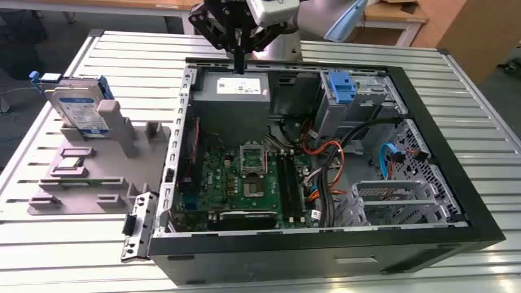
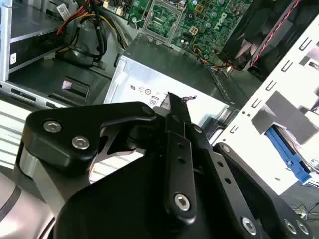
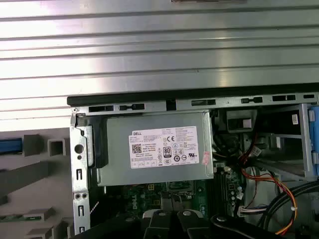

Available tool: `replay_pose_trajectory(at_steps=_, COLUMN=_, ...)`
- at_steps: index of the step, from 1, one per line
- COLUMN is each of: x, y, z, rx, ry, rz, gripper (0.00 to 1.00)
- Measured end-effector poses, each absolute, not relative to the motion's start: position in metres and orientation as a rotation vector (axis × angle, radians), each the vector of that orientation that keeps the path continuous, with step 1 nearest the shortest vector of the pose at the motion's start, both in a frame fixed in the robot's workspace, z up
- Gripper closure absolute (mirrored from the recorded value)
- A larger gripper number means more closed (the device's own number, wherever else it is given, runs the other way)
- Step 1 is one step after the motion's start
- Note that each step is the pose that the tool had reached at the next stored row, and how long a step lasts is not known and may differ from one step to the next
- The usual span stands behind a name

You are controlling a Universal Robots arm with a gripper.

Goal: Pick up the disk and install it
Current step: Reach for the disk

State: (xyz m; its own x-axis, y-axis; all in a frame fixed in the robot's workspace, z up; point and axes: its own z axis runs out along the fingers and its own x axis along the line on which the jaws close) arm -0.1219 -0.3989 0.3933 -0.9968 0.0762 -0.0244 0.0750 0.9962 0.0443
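Notes disk (image 1: 80, 110) upright in grey fixture (image 1: 89, 177) at the exterior view's left, outside case (image 1: 326, 259), well apart from gripper (image 1: 241, 67), closed empty over power supply (image 1: 232, 91). Judges it rigid, dense, shock-sensitive; recommends gripping across blue-railed edges.

Ribbed metal table (image 1: 122, 49) — dull sheen, silver-metal disk (image 1: 82, 108), blue plastic rails (image 1: 102, 86), matt grey power supply (image 3: 154, 149)
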Motion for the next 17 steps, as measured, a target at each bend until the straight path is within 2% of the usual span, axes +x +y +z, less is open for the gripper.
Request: replay_pose_trajectory(at_steps=17, x=-0.1273, y=-0.3989, z=0.3932, rx=0.118, ry=3.112, rz=0.068, gripper=0.9)
